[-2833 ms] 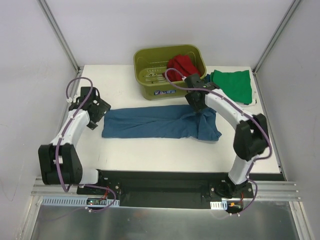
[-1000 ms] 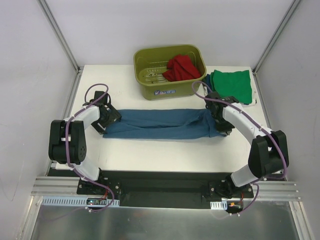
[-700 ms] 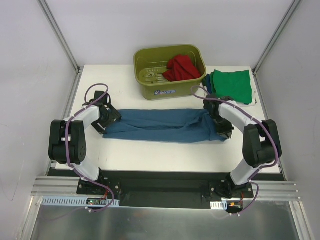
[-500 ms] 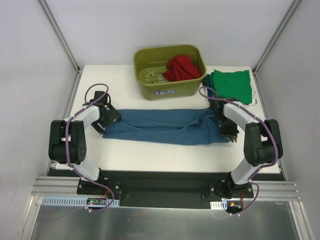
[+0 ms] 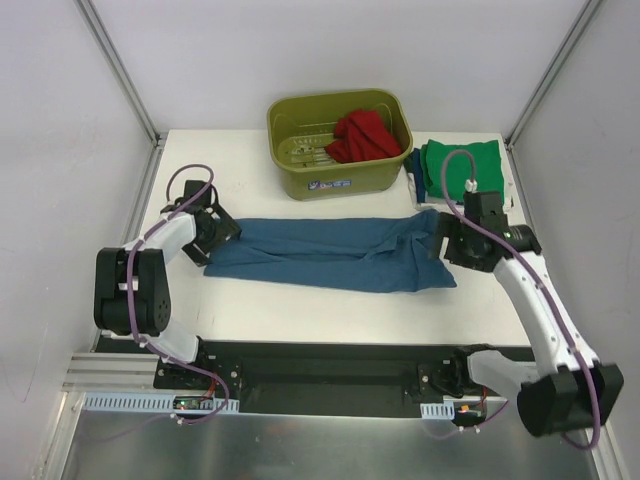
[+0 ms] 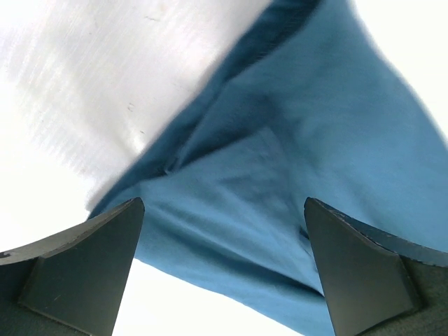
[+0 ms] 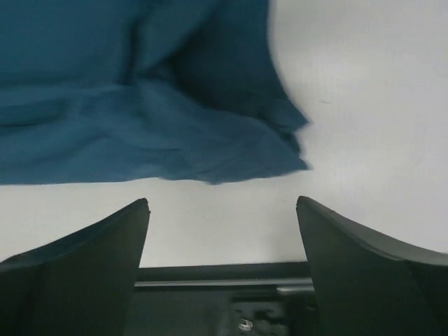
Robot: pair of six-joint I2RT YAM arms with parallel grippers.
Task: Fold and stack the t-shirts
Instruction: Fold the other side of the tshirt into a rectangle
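Note:
The teal-blue t-shirt [image 5: 330, 252] lies folded into a long band across the table's middle. My left gripper [image 5: 213, 238] is open at its left end; the left wrist view shows the blue cloth [image 6: 294, 175] between the spread fingers [image 6: 84, 269]. My right gripper [image 5: 450, 243] is open and empty at the band's right end, with the shirt's corner [image 7: 210, 140] ahead of the fingers [image 7: 77, 269]. The bright green t-shirt [image 5: 462, 170] lies folded at the back right. The red t-shirt [image 5: 362, 135] is bunched in the olive tub [image 5: 338, 182].
The olive-green tub stands at the back centre. A dark blue cloth edge [image 5: 415, 172] shows under the green shirt. Metal frame posts [image 5: 120, 70] rise at the table's back corners. The black base rail [image 5: 330, 365] runs along the near edge.
My right arm has swung out to the right and its gripper has let go of the shirt's right end, which now lies rumpled. The left gripper has moved down to the shirt's left end.

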